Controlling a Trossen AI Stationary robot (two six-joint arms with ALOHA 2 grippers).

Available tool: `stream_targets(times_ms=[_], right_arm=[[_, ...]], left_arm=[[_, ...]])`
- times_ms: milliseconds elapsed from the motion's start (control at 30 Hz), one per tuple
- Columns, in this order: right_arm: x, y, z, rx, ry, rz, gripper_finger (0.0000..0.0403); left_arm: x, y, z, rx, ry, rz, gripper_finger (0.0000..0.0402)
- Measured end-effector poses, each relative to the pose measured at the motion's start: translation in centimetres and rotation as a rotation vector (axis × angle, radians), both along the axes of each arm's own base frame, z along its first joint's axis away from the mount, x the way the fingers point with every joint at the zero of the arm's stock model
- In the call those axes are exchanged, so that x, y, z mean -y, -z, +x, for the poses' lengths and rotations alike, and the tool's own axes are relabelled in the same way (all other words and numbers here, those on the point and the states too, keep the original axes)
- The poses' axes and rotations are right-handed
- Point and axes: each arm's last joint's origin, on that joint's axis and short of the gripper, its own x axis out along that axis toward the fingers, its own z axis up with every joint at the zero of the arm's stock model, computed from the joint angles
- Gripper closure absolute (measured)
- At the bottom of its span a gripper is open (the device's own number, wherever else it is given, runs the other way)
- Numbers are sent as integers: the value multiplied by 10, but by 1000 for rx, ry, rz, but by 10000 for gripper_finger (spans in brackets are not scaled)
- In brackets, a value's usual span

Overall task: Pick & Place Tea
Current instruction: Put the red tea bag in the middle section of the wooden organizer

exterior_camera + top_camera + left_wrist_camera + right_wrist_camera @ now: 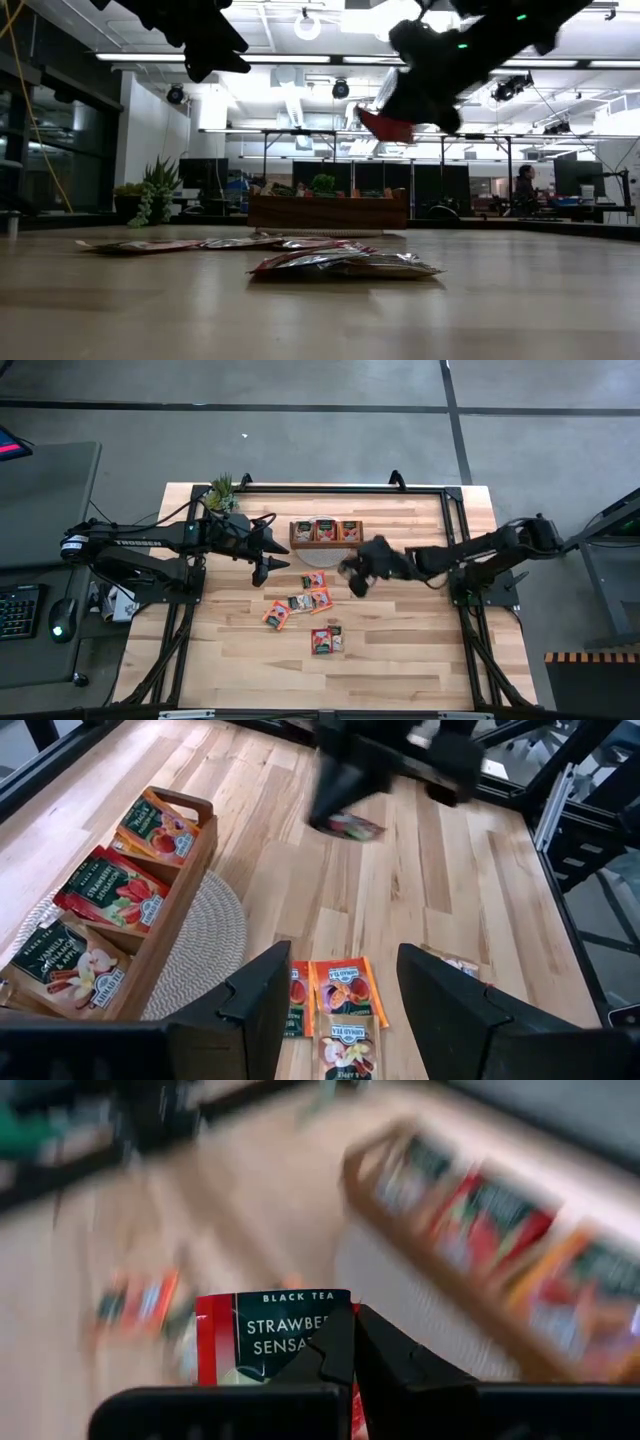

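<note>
A red tea sachet [262, 1342] labelled black tea is lifted above the table, with my right gripper [354, 576] shut on it, just in front of the right end of the wooden tray [325, 543]. The tray holds sachets in its three compartments. Several more tea sachets [305, 602] lie flat on the table nearer the front. My left gripper [266, 566] hangs open and holds nothing, left of the tray and above the table. My right gripper pinches the red sachet between its two shut fingers [330, 1355], at the side edge [345, 1315] that shows beside them. The sachet stands out beyond the fingertips, label showing. In the low view it [386, 125] hangs clear of the table.
The tray sits on a pale round woven mat [316, 556]. A small green plant [222, 492] stands at the far left corner. Black frame rails run along the table's edges. Bare wood lies to the right and near side of the loose sachets.
</note>
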Motion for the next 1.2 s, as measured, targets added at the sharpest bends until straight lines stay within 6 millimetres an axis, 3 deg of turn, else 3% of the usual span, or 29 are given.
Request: stream_targets(times_ms=[133, 300, 500, 667, 867, 1200], right_arm=[[28, -6, 12, 137, 80, -56, 403], [55, 3, 25, 200, 166, -83, 403], [68, 8, 64, 156, 156, -175, 403], [76, 5, 89, 113, 248, -217, 403], [78, 1, 95, 96, 232, -273, 403], [77, -34, 85, 132, 215, -423, 403]], left_arm=[[0, 0, 0, 0, -1, 0, 220], [0, 0, 0, 0, -2, 0, 220], [0, 0, 0, -1, -3, 1, 220], [0, 0, 0, 0, -17, -14, 220], [-3, -2, 1, 18, -132, -25, 220], [-10, -21, 7, 228, -322, 55, 220]])
